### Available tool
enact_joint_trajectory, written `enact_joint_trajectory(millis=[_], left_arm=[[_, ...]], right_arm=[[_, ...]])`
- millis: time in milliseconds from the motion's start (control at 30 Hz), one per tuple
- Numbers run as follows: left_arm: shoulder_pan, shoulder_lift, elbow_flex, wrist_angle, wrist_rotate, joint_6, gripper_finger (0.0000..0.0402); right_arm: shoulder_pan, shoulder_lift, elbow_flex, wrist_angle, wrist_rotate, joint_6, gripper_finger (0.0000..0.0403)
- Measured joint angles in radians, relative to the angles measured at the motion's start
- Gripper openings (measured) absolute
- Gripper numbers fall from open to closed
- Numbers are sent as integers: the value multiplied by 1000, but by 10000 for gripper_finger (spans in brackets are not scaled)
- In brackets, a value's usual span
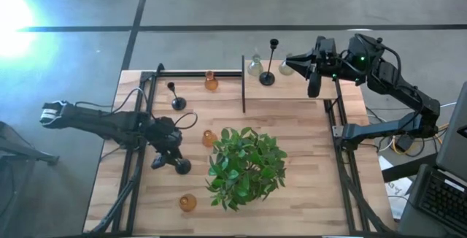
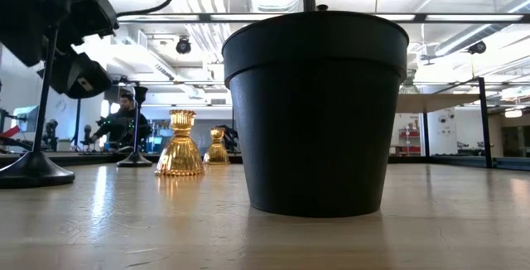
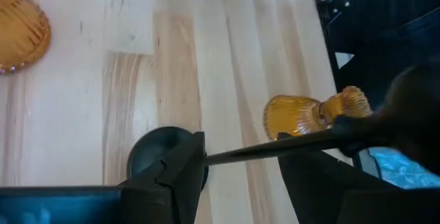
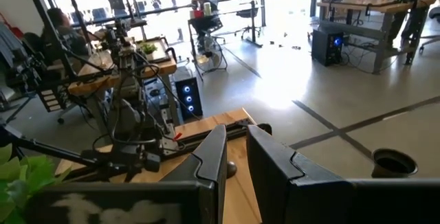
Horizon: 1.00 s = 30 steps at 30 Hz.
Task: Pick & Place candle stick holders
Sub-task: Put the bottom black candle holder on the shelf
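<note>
1. left gripper (image 1: pixel 168 152) sits low over the desk near its left edge, about midway front to back. its fingers (image 3: pixel 180 172) stand apart on either side of the thin stem of a black candle holder (image 1: pixel 182 166), which stands upright, round base flat on the desk. whether the pads actually press the stem, can't tell.
2. right gripper (image 1: pixel 295 66) hangs over the raised shelf (image 1: pixel 292 92) at the desk's far right corner, fingers nearly together with just a thin gap, nothing between them.
3. on that shelf: a clear glass holder (image 1: pixel 255 66) and a second black holder (image 1: pixel 268 77) upright just beside it, plus another clear glass holder (image 1: pixel 286 68) right at the right gripper's tip.
4. third black holder (image 1: pixel 178 103) stands upright toward the far left of the desk, with an amber glass holder (image 1: pixel 211 83) at the far edge near the shelf's divider.
5. second amber holder (image 1: pixel 209 138) is just left of the green plant (image 1: pixel 244 166), which stands mid-desk in a black pot (image 2: pixel 315 113).
6. third amber holder (image 1: pixel 187 203) is by the near edge, left of the plant.
</note>
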Motion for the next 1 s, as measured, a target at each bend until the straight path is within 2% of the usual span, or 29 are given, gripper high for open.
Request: enact_joint_trajectory(millis=[267,533,733,1000], left_arm=[[0,-2,36,-2,24,0,159],[0,-2,46,-1,14,7,102],[1,-3,43,0,-64,31,20],[0,-2,106,-35,-227,3,17]], right_arm=[[0,0,0,3,0,0,52],[0,0,0,3,2,0,52],[0,0,0,3,2,5,52],[0,0,0,2,2,6,52]])
